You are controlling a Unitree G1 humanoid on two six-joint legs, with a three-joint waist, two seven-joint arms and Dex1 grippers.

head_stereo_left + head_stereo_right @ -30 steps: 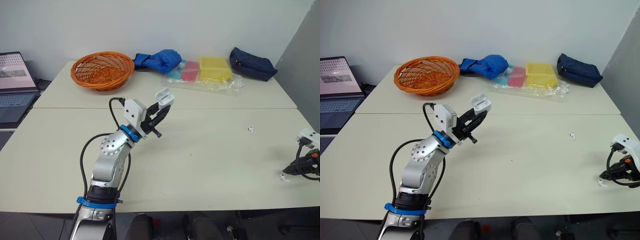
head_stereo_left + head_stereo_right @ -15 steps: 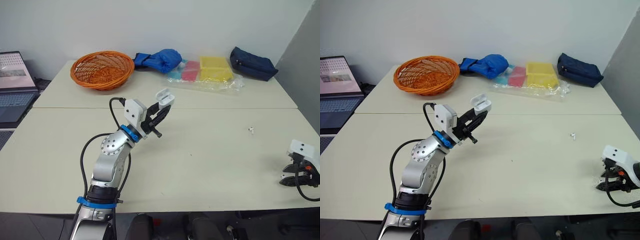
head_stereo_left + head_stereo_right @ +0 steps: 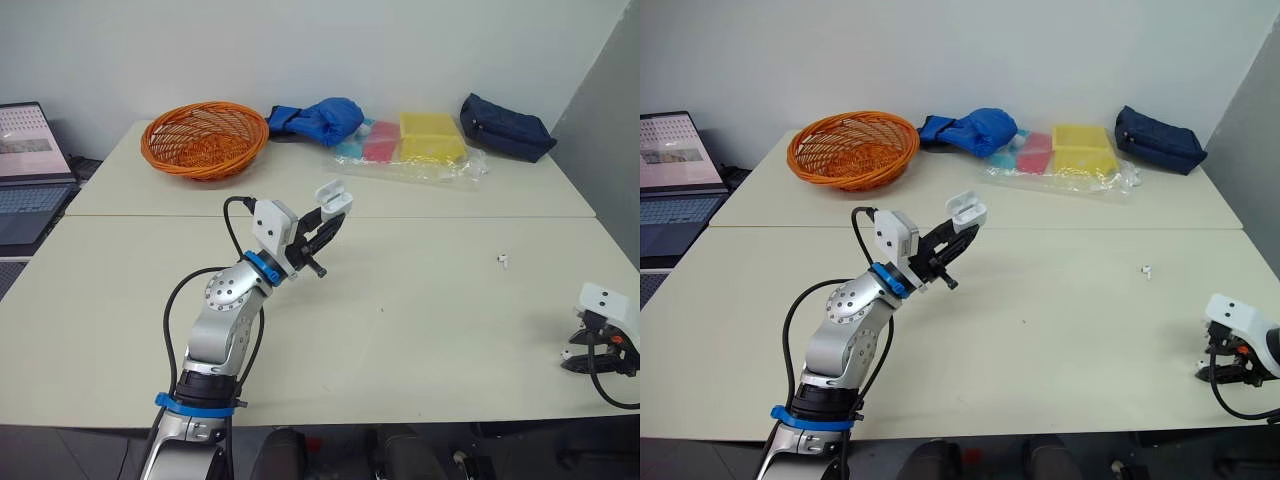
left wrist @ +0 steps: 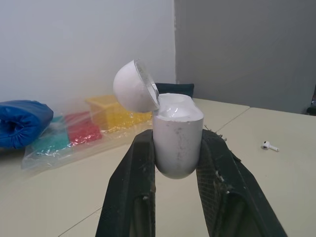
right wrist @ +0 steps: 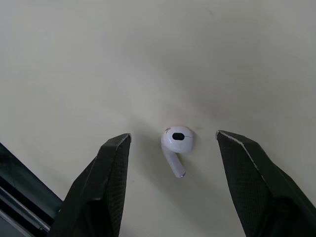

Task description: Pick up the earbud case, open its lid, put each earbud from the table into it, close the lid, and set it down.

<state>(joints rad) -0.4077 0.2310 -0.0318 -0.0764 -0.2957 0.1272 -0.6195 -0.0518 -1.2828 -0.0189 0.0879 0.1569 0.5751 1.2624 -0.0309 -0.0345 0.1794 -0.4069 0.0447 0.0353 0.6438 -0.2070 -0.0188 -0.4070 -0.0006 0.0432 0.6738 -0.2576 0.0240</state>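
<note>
Because the lid needs room to swing, the left end effector point(image 3: 328, 215) clamps the earbud case point(image 4: 177, 140) by its lower body alone. One finger presses on each side, and the case is held upright in the air above the surface point(image 3: 420, 330). The lid point(image 4: 133, 92) is tipped back on its hinge, so the mouth of the case faces up, clear of the fingers and ready to be loaded.

Low over the near right edge of the surface, the right end effector point(image 3: 578, 360) has its fingers spread wide and grips nothing. One earbud point(image 5: 177, 139) lies flat between them, touching neither. That straddle suits a pinch across the bud, so the step in hand looks like picking up the first earbud. The bud is small and smooth, so an off-centre squeeze could flick it away.

A second earbud point(image 3: 501, 260) lies farther back on the right of the surface, well apart from both arms.
</note>
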